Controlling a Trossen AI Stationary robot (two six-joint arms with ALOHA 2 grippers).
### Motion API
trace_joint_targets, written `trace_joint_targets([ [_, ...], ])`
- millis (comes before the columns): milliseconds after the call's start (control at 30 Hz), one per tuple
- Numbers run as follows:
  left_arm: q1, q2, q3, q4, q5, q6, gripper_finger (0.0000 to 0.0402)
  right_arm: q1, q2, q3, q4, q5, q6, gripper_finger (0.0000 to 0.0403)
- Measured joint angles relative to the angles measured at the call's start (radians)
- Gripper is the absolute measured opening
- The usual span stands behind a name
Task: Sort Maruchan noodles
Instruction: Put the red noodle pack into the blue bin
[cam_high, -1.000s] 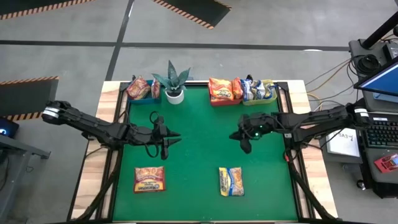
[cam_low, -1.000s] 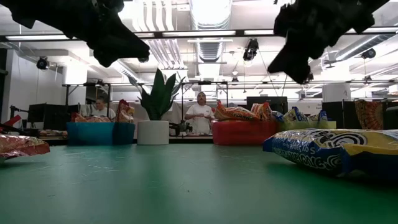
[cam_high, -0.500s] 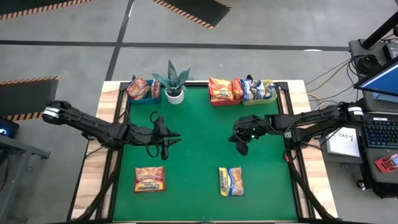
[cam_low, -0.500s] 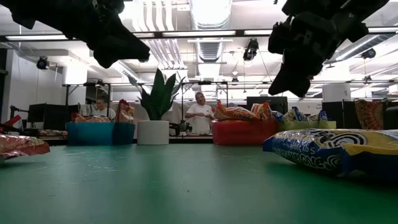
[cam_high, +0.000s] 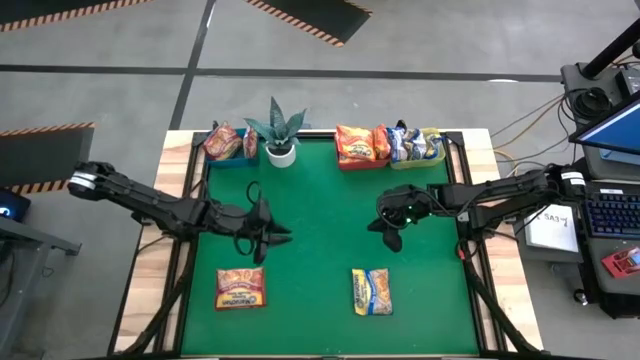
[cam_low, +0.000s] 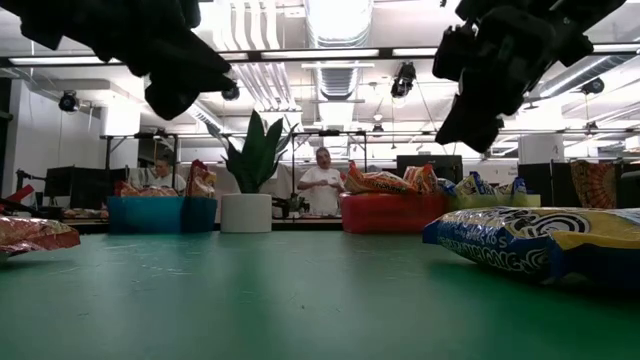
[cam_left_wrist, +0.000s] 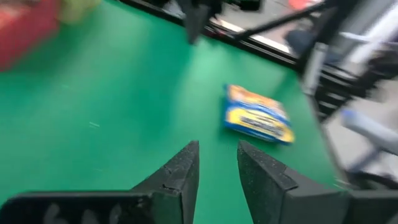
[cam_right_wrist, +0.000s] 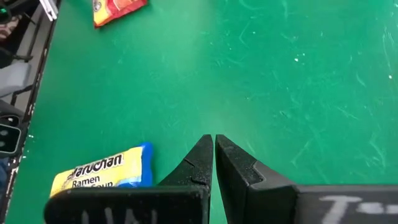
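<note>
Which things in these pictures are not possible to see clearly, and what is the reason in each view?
- Packets in the blue bin: high view, too small to count; low view, the bin wall hides them.
- Red packet: low view, cut by the picture's edge.
- Blue-and-yellow packet: left wrist view, print blurred; right wrist view, partly behind the right gripper.
- Left gripper: low view, fingertips merge into a dark shape.

A grey floor (cam_high: 120, 70) is seen around the table, crossed by dark lines; strips of orange and black hazard tape (cam_high: 300, 15) are laid on it; a desk with a keyboard (cam_high: 612, 212) and a laptop screen (cam_high: 612, 135) is placed to one side; cables (cam_high: 520, 120) are trailed across the floor; overhead, white ducts (cam_low: 335, 25) and long ceiling lights (cam_low: 320, 53) are hung; two people (cam_low: 322, 185) are seen at benches far behind.
</note>
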Motion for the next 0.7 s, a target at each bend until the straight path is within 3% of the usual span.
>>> trace_joint_targets([
  [133,-0.020,0.000,0.000,-0.001,0.147,-0.063,0.0113,0.000,0.000,0.000,0.028,0.000,-0.014,0.0009],
  [233,-0.049,0.000,0.000,-0.002,0.196,-0.095,0.0131,0.000,0.000,0.000,0.046,0.000,-0.033,0.0009],
  [500,-0.157,0.017,0.022,-0.058,0.194,-0.187,0.0157,0.003,-0.002,0.000,-0.012,-0.034,0.026,0.0009],
  [633,-0.223,0.117,0.126,-0.081,0.147,-0.153,0.0158,0.004,0.000,0.000,-0.010,-0.027,-0.001,0.0009],
  [700,-0.245,0.178,0.203,-0.228,0.152,-0.107,0.0158,0.004,0.000,0.000,-0.004,-0.027,-0.020,0.0009],
])
